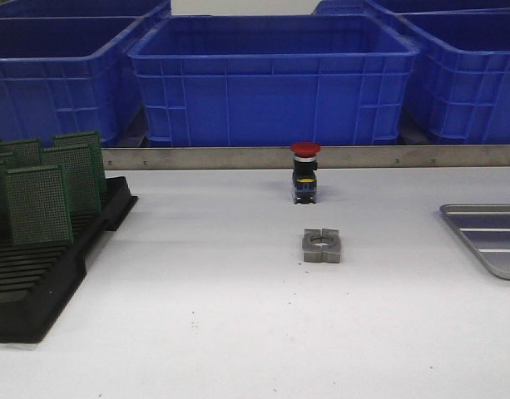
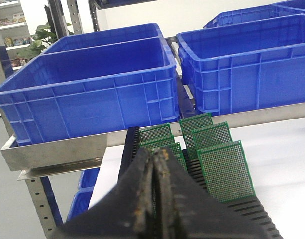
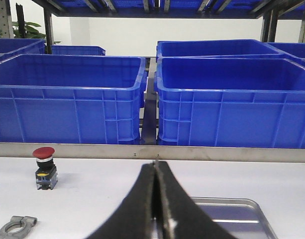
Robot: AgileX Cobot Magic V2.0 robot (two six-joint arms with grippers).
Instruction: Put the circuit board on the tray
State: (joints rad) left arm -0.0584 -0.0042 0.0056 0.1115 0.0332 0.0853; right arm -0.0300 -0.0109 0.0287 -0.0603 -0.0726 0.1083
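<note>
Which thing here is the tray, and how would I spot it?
Follow the white table to its right edge, opposite the black rack of green boards. The tray lies flat there, partly out of frame. It alone is shallow silver metal with pale ridges.

front faces bins [image 1: 271, 79], wrists low, sharing them

Green circuit boards [image 1: 40, 204] upright in rack; tray [image 1: 487, 237] apparently bare

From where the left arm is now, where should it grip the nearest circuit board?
Grip the nearest circuit board by its free top edge, coming from above. It stands upright in the black rack, its bottom edge sits in a slot, and other boards stand close behind.
</note>
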